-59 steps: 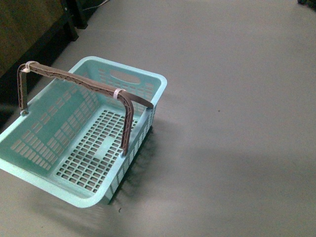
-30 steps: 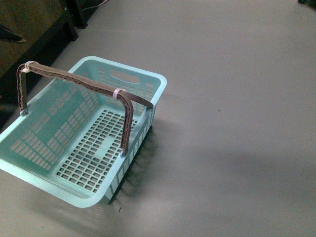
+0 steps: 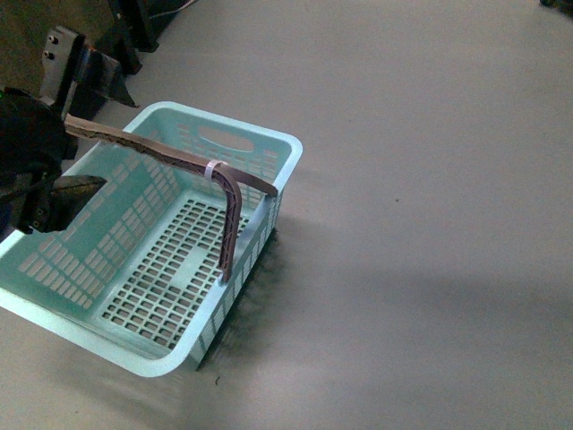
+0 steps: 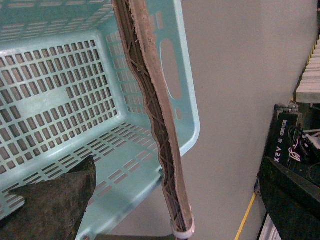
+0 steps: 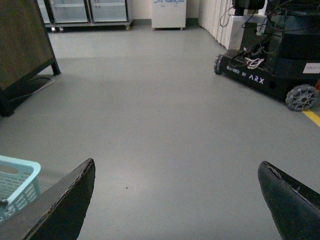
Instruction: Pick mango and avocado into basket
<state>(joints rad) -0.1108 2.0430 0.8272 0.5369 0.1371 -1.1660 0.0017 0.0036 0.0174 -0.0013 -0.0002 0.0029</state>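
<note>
Here is the basket (image 3: 260, 152), light turquoise, sitting on the grey floor (image 3: 430, 179), its slotted bottom in plain sight from the front. The brown handle (image 3: 179, 159) arches over it from one long side to the other, with a white tie (image 3: 211, 168) near the bend. The left gripper (image 3: 118, 143) is right at the basket, over one long side where the handle's end sits, with one dark finger (image 3: 76, 190) above the basket's inside and the other beyond that handle end. From the left wrist you can see it plainly: the left gripper (image 4: 176, 167) is spread wide, the handle (image 4: 160, 115) runs through the gap between the two fingers, and there is daylight on both sides, so nothing is gripped. Under the handle the basket's lattice wall and rim (image 4: 187, 115) fill the view. The right gripper (image 5: 176, 164) hangs over bare floor beside the basket, well apart from it, with only a corner of turquoise rim (image 5: 17, 180) showing at the edge of its view. Its fingers (image 5: 65, 205) are splayed far apart and hold nothing. Beyond the basket from there stand a wooden cabinet (image 5: 22, 45) and another wheeled robot base (image 5: 270, 65) marked ARX.
</note>
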